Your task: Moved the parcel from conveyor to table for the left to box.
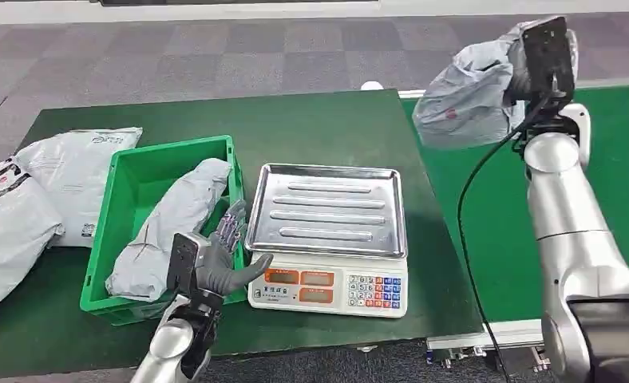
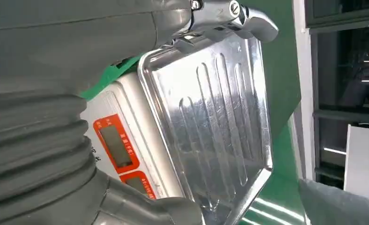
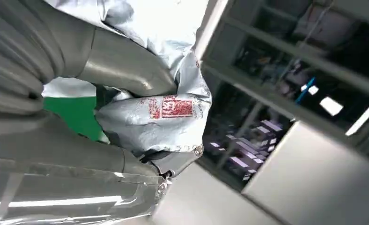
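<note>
Nearest the camera, the left hand (image 1: 219, 263) hovers at the near edge of the dark green table (image 1: 327, 120), fingers spread and holding nothing, between the green plastic crate (image 1: 128, 187) on its left and the white electronic scale (image 1: 327, 289) on its right. The scale carries a ribbed stainless steel tray (image 1: 327, 209), which the left wrist view shows close beside the hand's thumb. Inside the crate lies a long grey plastic mailer bag (image 1: 172, 223), slanting from the near left corner up toward the far right corner. Left of the crate, on the table, lie two white and grey plastic mailer bags (image 1: 76, 171).

At the far right, the right hand (image 1: 535, 60) is raised above the green conveyor belt (image 1: 615, 159) and grips a crumpled grey plastic parcel (image 1: 471, 92), holding it clear of the belt near the table's far right corner. The right wrist view shows the thumb and fingers pressed into the parcel, which bears a red printed label (image 3: 171, 107). A black cable (image 1: 475, 179) hangs down from that wrist.
</note>
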Controlling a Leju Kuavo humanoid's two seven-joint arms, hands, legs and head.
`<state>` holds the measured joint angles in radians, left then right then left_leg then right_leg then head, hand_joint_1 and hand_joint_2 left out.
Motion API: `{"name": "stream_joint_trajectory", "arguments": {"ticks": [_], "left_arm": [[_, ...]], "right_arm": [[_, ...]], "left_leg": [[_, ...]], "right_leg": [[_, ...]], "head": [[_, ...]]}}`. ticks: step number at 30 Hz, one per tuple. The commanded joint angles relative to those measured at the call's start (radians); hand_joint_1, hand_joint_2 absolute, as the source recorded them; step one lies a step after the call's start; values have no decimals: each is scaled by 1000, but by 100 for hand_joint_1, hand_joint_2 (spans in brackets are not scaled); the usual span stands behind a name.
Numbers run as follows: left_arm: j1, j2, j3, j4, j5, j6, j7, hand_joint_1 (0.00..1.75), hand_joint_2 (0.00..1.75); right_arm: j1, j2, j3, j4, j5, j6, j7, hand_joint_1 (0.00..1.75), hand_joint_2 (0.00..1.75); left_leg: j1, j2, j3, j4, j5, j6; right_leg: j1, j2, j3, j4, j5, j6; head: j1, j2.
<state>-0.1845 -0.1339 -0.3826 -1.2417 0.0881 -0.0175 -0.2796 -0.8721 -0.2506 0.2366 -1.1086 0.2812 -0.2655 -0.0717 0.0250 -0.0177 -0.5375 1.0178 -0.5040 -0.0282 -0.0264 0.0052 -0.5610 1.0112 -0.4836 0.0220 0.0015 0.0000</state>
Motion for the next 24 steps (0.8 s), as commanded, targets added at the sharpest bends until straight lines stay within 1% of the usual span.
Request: {"name": "stream_joint_trajectory", "arguments": {"ticks": [1, 2, 3, 5, 6, 7, 9, 10, 12, 13, 16, 17, 18, 19, 20, 22, 23, 24], "left_arm": [[-39, 20, -45, 61, 2, -3, -7, 0, 175], [-39, 24, -47, 67, 3, -3, -7, 0, 175], [-41, 26, -48, 70, 4, -2, -7, 0, 175], [-49, 29, -53, 86, 12, 1, -8, 0, 175], [-56, 29, -55, 93, 14, 1, -9, 0, 175], [-65, 29, -59, 108, 21, 2, -11, 0, 175], [-83, 30, -66, 132, 32, 1, -16, 0, 175], [-92, 29, -72, 150, 47, 3, -23, 0, 175], [-92, 29, -72, 150, 47, 3, -23, 0, 175], [-92, 29, -72, 150, 47, 3, -23, 0, 175], [-92, 29, -72, 150, 47, 3, -23, 0, 175], [-90, 29, -73, 151, 47, 3, -23, 0, 175], [-90, 29, -73, 151, 47, 3, -23, 0, 175], [-91, 31, -76, 151, 53, 5, -25, 0, 175], [-92, 32, -79, 152, 58, 8, -27, 0, 175], [-93, 35, -82, 155, 66, 14, -29, 0, 175], [-93, 37, -83, 157, 73, 19, -30, 0, 175], [-93, 38, -83, 159, 77, 22, -30, 0, 175]], "right_arm": [[-102, 48, 229, -129, 18, 22, 66, 175, 175], [-104, 55, 241, -138, 15, 25, 70, 175, 175], [-104, 56, 247, -141, 11, 23, 74, 175, 175], [-98, 53, 268, -153, -28, 50, 81, 175, 175], [-91, 56, 275, -154, -50, 69, 83, 175, 175], [-87, 63, 279, -156, -118, 123, 82, 175, 175], [-92, 75, 313, -143, -127, 134, 82, 175, 175], [-99, 84, 338, -133, -183, 184, 81, 175, 175], [-99, 84, 338, -133, -183, 184, 81, 175, 175], [-99, 84, 338, -133, -183, 184, 81, 175, 175], [-99, 84, 338, -133, -183, 184, 81, 175, 175], [-97, 93, 343, -133, -180, 178, 82, 175, 175], [-97, 93, 343, -133, -180, 178, 82, 175, 175], [-97, 92, 350, -133, -220, 217, 82, 175, 175], [-94, 91, 367, -135, -225, 231, 82, 175, 175], [-66, 102, 411, -145, -247, 267, 87, 175, 175], [-51, 107, 428, -148, -273, 290, 94, 175, 175], [-38, 110, 440, -149, -287, 302, 96, 175, 175]], "left_leg": [[-2, 6, -1, 0, 0, 2], [-2, 8, -1, -1, 0, 2], [-2, 5, -1, 0, 0, 1], [-2, 8, -1, -2, 1, 3], [-1, 4, -1, -1, 1, 1], [-2, 4, -1, -1, 1, 2], [-1, 6, 0, -3, 2, 3], [-1, 5, 0, -4, 3, 3], [-1, 7, 1, -5, 3, 3], [-1, 5, -1, -2, 1, 2], [-1, 5, -1, -3, 3, 3], [-1, 2, -1, -1, 1, 2], [-1, 4, -1, -3, 3, 3], [-1, 2, -1, -1, 2, 1], [-1, 2, -1, -2, 3, 2], [-1, 1, -1, -1, 2, 1], [-1, 4, 0, -4, 3, 2], [-1, 2, 0, -2, 2, 1]], "right_leg": [[-1, 5, -4, 2, 1, -2], [-1, 6, -4, 1, 2, -2], [-1, 4, -3, 2, 1, -1], [-1, 5, -3, 0, 3, -3], [-1, 2, -3, 1, 1, -1], [-1, 3, -3, 1, 1, -2], [0, 3, -2, -2, 3, -3], [0, 2, -1, -3, 4, -3], [0, 4, -2, -3, 4, -4], [-1, 3, -2, 0, 2, -2], [0, 2, -2, -2, 3, -3], [-1, 1, -2, 1, 1, -2], [0, 1, -2, -2, 3, -3], [-1, 1, -2, 1, 1, -2], [0, 1, -2, -1, 2, -3], [0, 0, -1, 0, 1, -2], [0, 2, -1, -2, 3, -3], [0, 1, -1, -1, 2, -2]], "head": [[0, 0], [0, 0], [0, 0], [0, 0], [0, 0], [0, 0], [0, 0], [0, 0], [0, 0], [0, 0], [0, 0], [0, 0], [0, 0], [0, 0], [0, 0], [0, 0], [0, 0], [0, 0]]}}
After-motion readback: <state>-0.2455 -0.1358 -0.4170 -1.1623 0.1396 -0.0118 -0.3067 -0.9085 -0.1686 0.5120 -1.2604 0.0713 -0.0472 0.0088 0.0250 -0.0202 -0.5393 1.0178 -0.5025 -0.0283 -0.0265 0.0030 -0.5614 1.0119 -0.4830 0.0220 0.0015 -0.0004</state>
